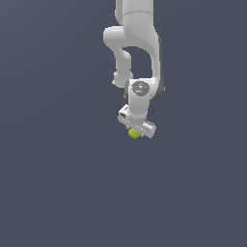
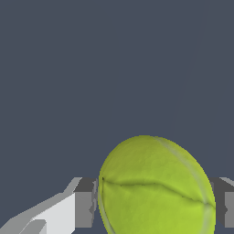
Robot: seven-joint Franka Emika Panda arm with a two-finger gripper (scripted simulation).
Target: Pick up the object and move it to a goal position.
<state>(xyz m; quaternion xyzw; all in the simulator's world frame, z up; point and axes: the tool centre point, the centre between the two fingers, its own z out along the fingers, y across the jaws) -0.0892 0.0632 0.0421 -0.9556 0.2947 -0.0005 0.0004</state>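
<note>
The object is a small yellow-green ball [image 1: 134,133], tucked under the white gripper [image 1: 136,132] at the end of the white arm in the exterior view. In the wrist view the ball [image 2: 155,187] fills the space between the two grey finger pads [image 2: 85,201], which press against its sides. The gripper is shut on the ball. Its fingers are mostly hidden by the gripper body in the exterior view.
A plain dark grey-blue surface [image 1: 58,183] spreads around the arm in every direction. The white arm's links [image 1: 135,43] rise above the gripper toward the top of the exterior view.
</note>
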